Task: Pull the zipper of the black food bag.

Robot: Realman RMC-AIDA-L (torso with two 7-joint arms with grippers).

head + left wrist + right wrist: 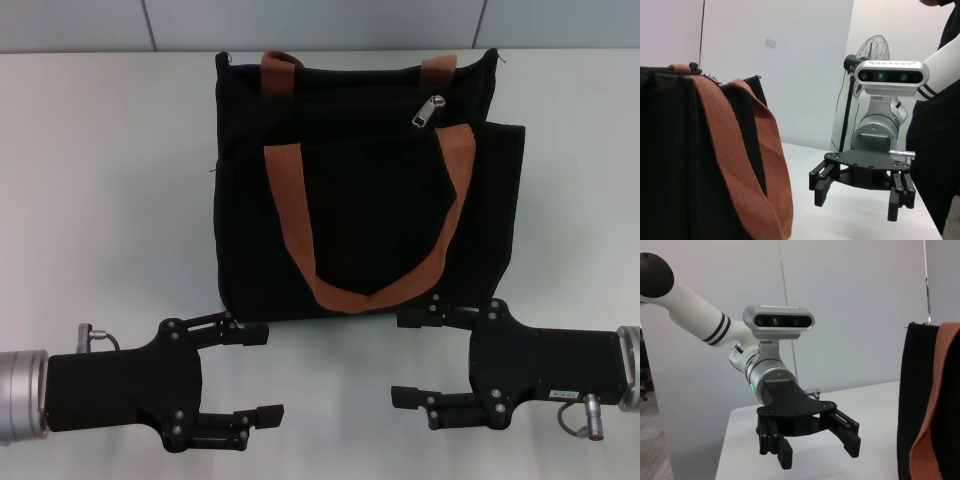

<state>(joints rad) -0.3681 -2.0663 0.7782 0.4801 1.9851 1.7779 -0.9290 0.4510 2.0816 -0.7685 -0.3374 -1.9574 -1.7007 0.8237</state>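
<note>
The bag (365, 190) stands upright mid-surface, its zipper pull (430, 110) at the right end, ungripped; the left end effector (262, 375) and right end effector (408, 358) wait wide near the front edge.

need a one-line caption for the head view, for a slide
Black fabric food bag with brown webbing handles stands on the white table, silver zipper pull untouched; left gripper and right gripper open nearside.

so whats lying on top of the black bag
One brown webbing handle lies looped across the black fabric food bag, below the silver zipper pull. The bag's inside is hidden.
</note>
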